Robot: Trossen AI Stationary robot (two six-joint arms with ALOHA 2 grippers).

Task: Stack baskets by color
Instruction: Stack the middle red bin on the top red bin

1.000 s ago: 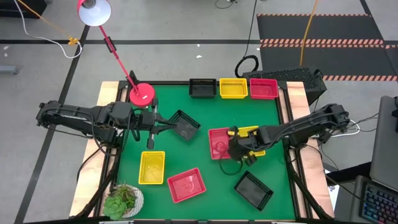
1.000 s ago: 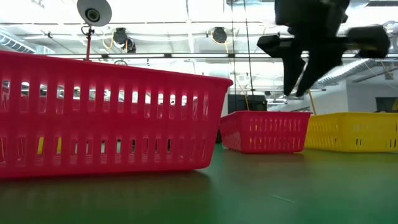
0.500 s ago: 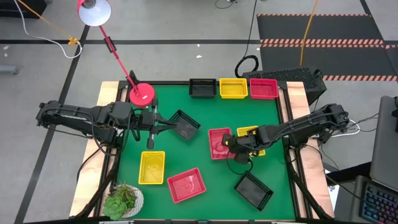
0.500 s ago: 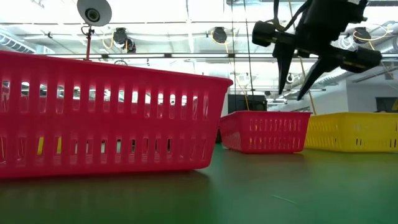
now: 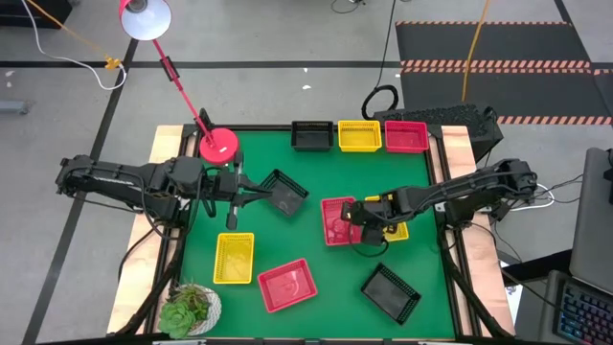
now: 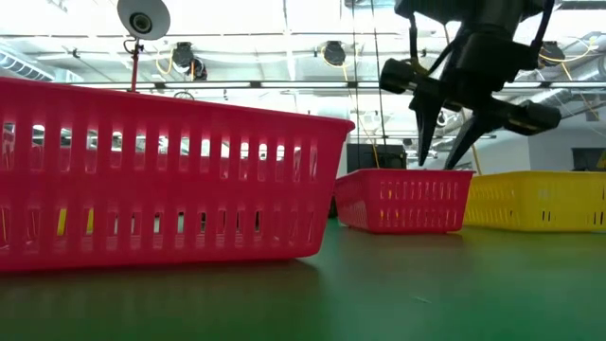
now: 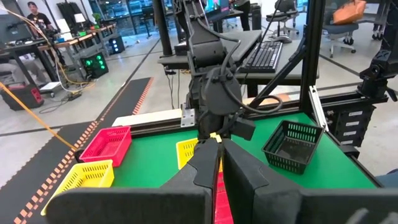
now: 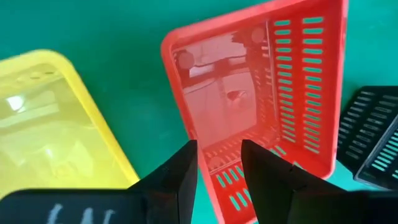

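Note:
My right gripper (image 5: 355,218) (image 6: 441,159) hangs open just above a red basket (image 5: 335,221) (image 8: 249,112) at mid-table. Its fingers point down over one short end wall (image 8: 219,174) and touch nothing. A yellow basket (image 5: 395,228) (image 8: 56,124) sits beside the red one, partly under the right arm. My left gripper (image 5: 260,196) (image 7: 216,163) is shut, raised at the table's left, with nothing at its fingertips. My left gripper holds nothing, coming level from the table's left. The black basket lies on the table, well below the fingertips. The fingers are shut on nothing in the left wrist view.
Along the far edge stand a black (image 5: 311,135), a yellow (image 5: 359,135) and a red basket (image 5: 405,136). A yellow basket (image 5: 234,257), a red one (image 5: 286,285) and a black one (image 5: 390,292) lie nearer. A pink lamp base (image 5: 218,146) and a potted plant (image 5: 190,309) occupy the left corners.
My right gripper has moved a little left, above the red basket's end. It has sunk slightly and rolled about its own axis.

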